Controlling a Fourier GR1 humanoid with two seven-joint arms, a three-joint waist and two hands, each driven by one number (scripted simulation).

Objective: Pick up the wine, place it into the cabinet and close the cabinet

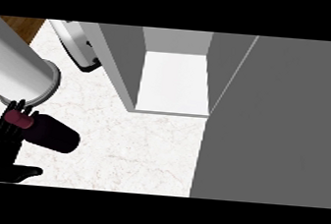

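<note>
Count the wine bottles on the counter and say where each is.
1. The wine bottle lies at the counter's left, by the left robot hand, left of the open cabinet. Others may be hidden behind the cabinet door.

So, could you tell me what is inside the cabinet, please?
The cabinet stands open, and only its bare white floor shows inside. The wine lies outside on the counter by the left hand. The open door hides the right part.

Even bright light, soft shadow inside cabinet (172, 80), slightly blurred edges
</note>
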